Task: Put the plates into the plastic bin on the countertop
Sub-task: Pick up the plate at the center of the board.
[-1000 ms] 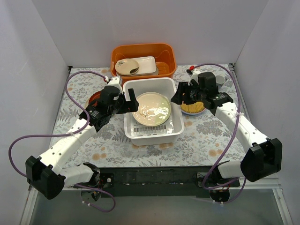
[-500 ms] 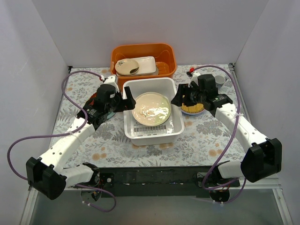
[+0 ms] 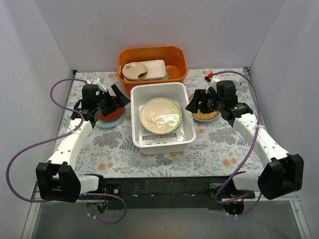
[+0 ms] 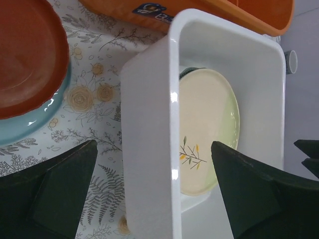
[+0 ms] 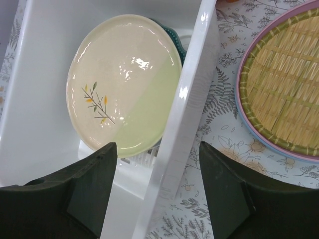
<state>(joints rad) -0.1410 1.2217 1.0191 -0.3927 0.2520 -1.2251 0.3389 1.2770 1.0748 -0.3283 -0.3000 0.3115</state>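
Observation:
The white plastic bin stands mid-countertop. In it the cream leaf-sprig plate lies over the scalloped teal plate, of which only an edge shows. My left gripper is open and empty, left of the bin, above the red-brown plate, which sits on the light blue plate. My right gripper is open and empty over the bin's right wall. The yellow woven-look plate rests on the pink plate just right of it.
An orange tub behind the bin holds a beige oval dish with a dark patch on its rim and a white tray. A grey mug stands at the back right, partly hidden by my right arm. White walls close in three sides.
My left arm has swung back left from the bin's left wall to above the red-brown plate. My right gripper has shifted slightly right. The cream plate stays in the bin.

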